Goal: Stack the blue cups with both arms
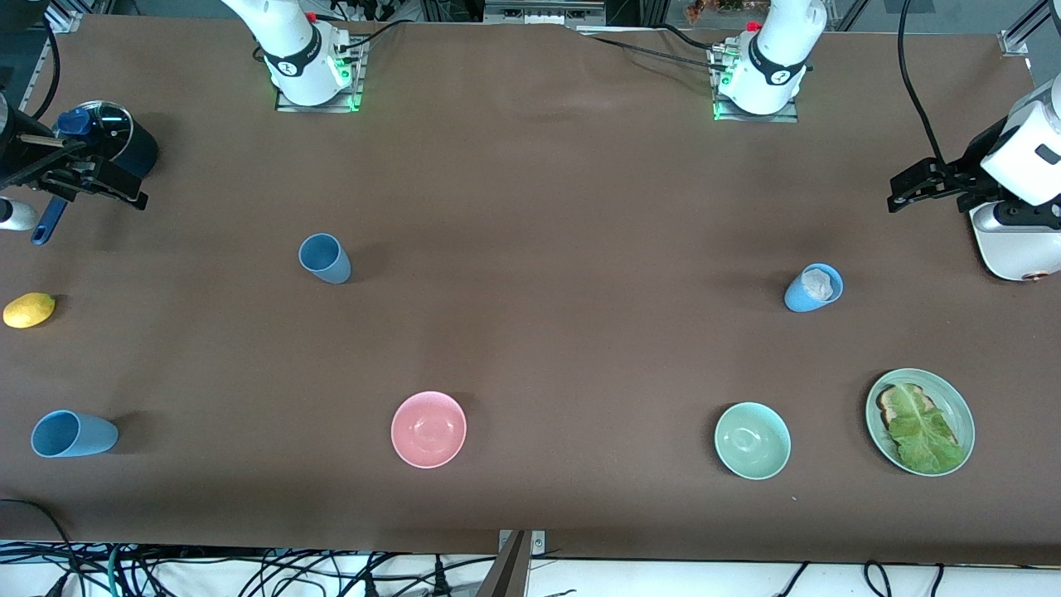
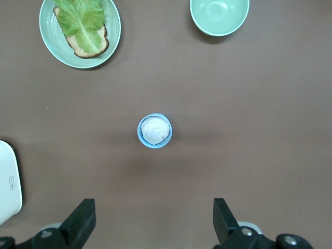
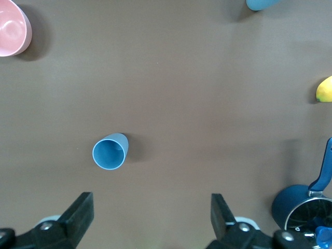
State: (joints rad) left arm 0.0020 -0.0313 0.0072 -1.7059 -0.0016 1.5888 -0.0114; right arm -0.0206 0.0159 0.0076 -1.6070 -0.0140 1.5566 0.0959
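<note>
- The table was a flat, plain brown
- One cup was a dull slate blue
- A second cup was light sky blue
- A third cup was sky blue with a whitish lump inside
- One bowl was pink
- The other bowl was pale green
- The plate was pale green, under a bright green leaf on brown-crusted toast
- The pot was dark navy with a brighter blue knob
- The fruit was yellow
- The arms were white with black bands; the left gripper and right gripper were black
</note>
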